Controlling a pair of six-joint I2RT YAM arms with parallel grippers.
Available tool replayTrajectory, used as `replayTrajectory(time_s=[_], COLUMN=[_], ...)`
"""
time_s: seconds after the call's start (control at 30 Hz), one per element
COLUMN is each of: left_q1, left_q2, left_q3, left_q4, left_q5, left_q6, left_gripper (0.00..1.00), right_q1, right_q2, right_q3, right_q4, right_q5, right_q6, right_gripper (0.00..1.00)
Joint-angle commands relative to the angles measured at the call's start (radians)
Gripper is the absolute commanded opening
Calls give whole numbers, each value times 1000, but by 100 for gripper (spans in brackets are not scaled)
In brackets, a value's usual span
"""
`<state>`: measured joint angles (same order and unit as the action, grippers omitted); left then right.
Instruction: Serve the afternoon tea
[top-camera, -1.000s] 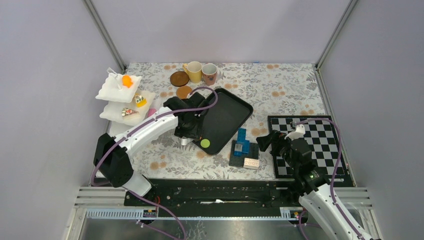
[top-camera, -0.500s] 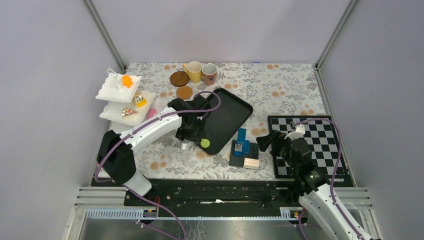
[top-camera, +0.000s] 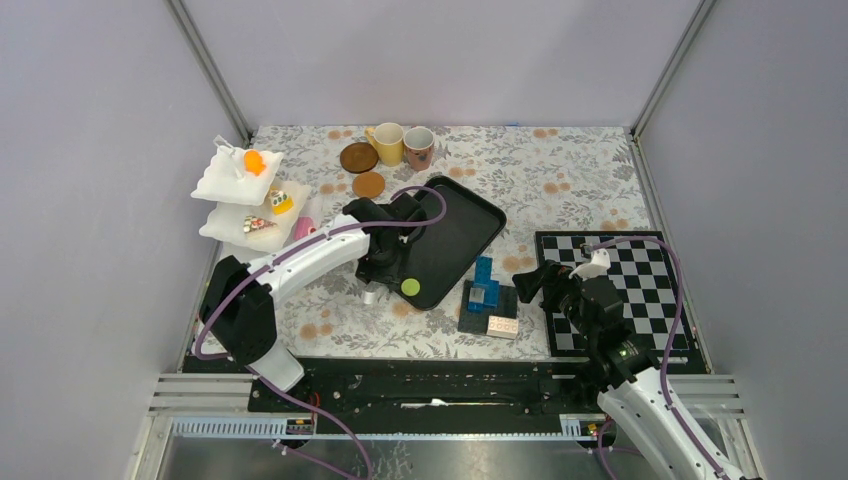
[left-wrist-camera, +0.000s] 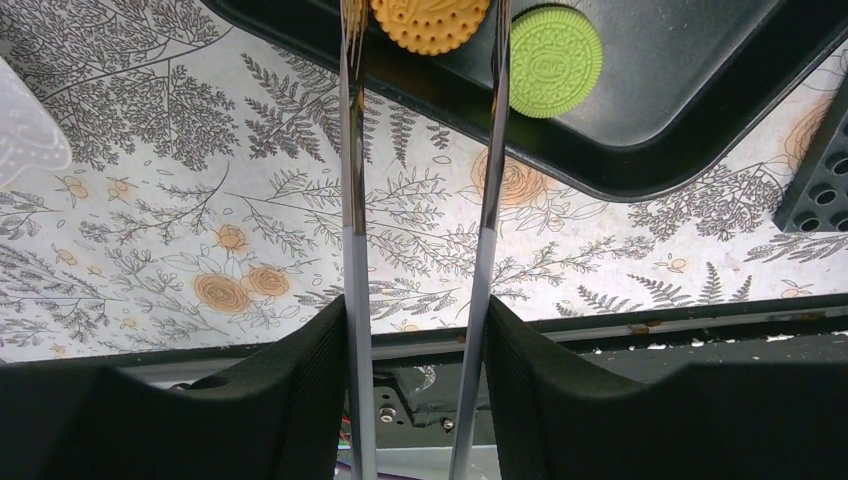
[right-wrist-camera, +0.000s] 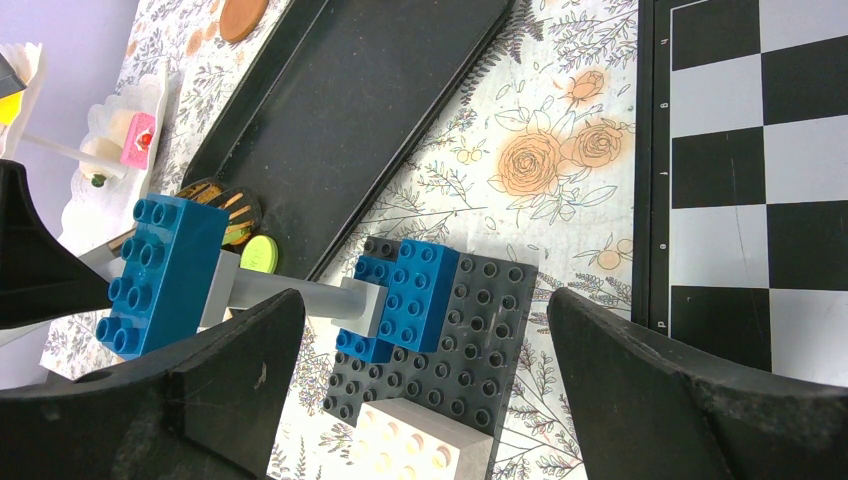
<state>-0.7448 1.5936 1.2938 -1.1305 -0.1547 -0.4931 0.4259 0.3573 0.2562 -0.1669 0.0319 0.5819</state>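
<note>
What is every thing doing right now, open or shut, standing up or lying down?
Left fingers, shut on the tongs.
Right fingers, open, holding nothing.
Orange cookie, between the tong tips.
Green cookie, lying flat in the tray.
Yellow mug, upright.
Pink mug, upright.
Brick stack, standing, nothing touching it.

Layout around the left claw (left-wrist-camera: 415, 320)

The tongs (left-wrist-camera: 350, 200) reach out from between its fingers. A cookie (left-wrist-camera: 430, 20) sits between their tips at the tray's (left-wrist-camera: 680, 110) near rim, with a second cookie (left-wrist-camera: 556, 62) just right of it in the tray. On the counter (left-wrist-camera: 200, 200), the brick stack (top-camera: 485, 300) lies farther right, the tiered stand (top-camera: 235, 185) left, and the coasters (top-camera: 358, 157) and mugs (top-camera: 388, 143) ahead.
</note>
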Motion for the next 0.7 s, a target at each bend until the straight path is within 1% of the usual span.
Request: replayTrajectory(time_s=[0.0, 0.23, 0.3, 0.33, 0.67], left_q1=[-8, -8, -9, -9, -11], left_q2=[-6, -9, -8, -7, -45], left_q3=[52, 64, 65, 65, 123], left_q4=[-3, 4, 10, 12, 30], left_q5=[-50, -43, -45, -49, -86], left_q6=[4, 5, 5, 4, -13], left_gripper=[27, 10, 1, 0, 0], right_q1=[7, 7, 7, 7, 7], right_q2=[-3, -1, -1, -2, -2], right_q3=[-6, -7, -7, -7, -6], right_q4=[32, 33, 33, 32, 35], right_q5=[-16, -17, -17, -17, -17], right_q6=[-2, -2, -2, -3, -1], right_gripper=[98, 98, 98, 98, 98])
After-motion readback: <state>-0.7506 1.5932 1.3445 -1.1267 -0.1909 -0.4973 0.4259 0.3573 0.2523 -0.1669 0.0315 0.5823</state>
